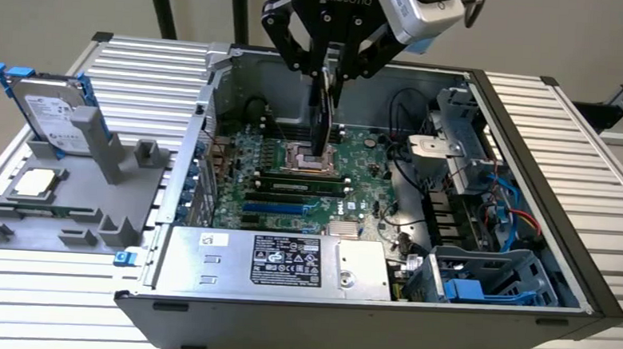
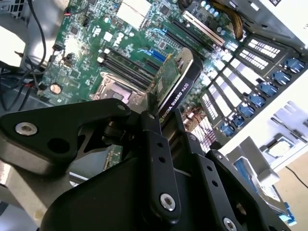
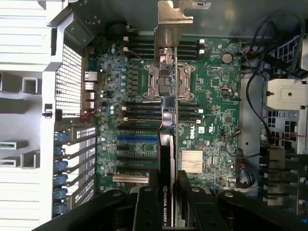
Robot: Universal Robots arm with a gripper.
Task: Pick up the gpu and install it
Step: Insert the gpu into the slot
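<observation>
Grips the gpu [image 1: 322,123] tight between the jaws, edge-on, inside the open case [image 1: 335,328]. Holds it upright above the motherboard [image 3: 211,96], right over the CPU socket [image 3: 185,82], so hides the middle of that socket in the first wrist view. Cannot tell whether the lower edge touches the board.

Shows white print along the black cover [image 2: 177,94] in the second wrist view, partly cut off by the jaws, with the green face beside it. Ends in a silver bracket [image 3: 171,24].

Bears a white logo [image 3: 202,129] on the board, above the heatsink [image 3: 192,161]. Carries a big label with many small marks on the power supply [image 1: 275,260], too fine to make out.

On the counter [image 1: 588,197], at the exterior view's left: a grey holder [image 1: 63,225] with a labelled hard drive [image 1: 46,113] upright and a CPU chip [image 1: 36,182] lying flat.
</observation>
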